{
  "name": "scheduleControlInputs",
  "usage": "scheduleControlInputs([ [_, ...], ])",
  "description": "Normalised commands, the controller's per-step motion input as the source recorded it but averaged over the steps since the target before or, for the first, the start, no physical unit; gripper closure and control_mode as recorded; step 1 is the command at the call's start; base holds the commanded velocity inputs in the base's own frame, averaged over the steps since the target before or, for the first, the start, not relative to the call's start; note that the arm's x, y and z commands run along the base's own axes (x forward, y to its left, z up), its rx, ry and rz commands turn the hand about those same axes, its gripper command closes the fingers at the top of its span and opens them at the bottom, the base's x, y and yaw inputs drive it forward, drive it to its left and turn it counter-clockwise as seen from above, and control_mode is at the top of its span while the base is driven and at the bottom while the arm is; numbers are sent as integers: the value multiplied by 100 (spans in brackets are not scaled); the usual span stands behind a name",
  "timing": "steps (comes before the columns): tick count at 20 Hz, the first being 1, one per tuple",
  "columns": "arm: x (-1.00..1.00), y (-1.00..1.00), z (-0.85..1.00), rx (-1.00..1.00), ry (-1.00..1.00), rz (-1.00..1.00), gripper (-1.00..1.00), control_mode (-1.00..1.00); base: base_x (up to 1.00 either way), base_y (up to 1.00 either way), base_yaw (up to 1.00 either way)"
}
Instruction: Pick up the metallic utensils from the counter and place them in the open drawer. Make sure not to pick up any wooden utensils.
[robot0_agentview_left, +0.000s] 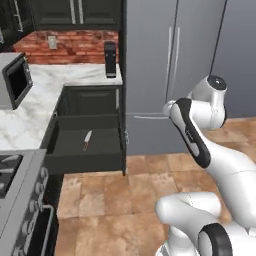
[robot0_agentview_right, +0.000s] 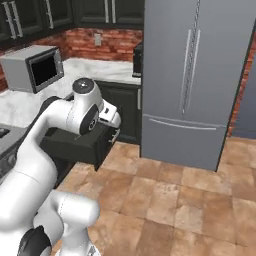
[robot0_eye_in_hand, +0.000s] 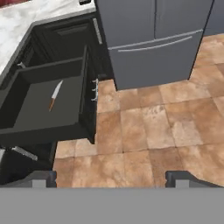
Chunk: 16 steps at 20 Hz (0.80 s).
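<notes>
Knife (robot0_eye_in_hand: 54, 95) lies flat inside the open drawer (robot0_eye_in_hand: 26, 131), left of the grey fridge (robot0_eye_in_hand: 148, 39). Judged light, rigid, slick-bladed; best taken across the reddish handle. Gripper (robot0_eye_in_hand: 111, 177) jaws spread wide, holding nothing, above the floor tiles.

The robot's big white arm (robot0_agentview_right: 65, 115) stands in front of the open drawer (robot0_agentview_right: 75, 142) in the right base view and hides its inside, the microwave (robot0_agentview_left: 12, 80) is cut off at the left edge, and the knife (robot0_agentview_left: 87, 139) can't be seen in that view.
</notes>
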Motion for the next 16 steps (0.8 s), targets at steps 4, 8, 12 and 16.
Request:
scheduleControlInputs([
  [4, 0, 0, 0, 0, 0, 0, -100, 100, -3, -96, -54],
  [8, 0, 0, 0, 0, 0, 0, -100, 100, 0, -40, -83],
  [12, 0, 0, 0, 0, 0, 0, -100, 100, 0, -35, -86],
  [16, 0, 0, 0, 0, 0, 0, -100, 100, 0, -13, -85],
])
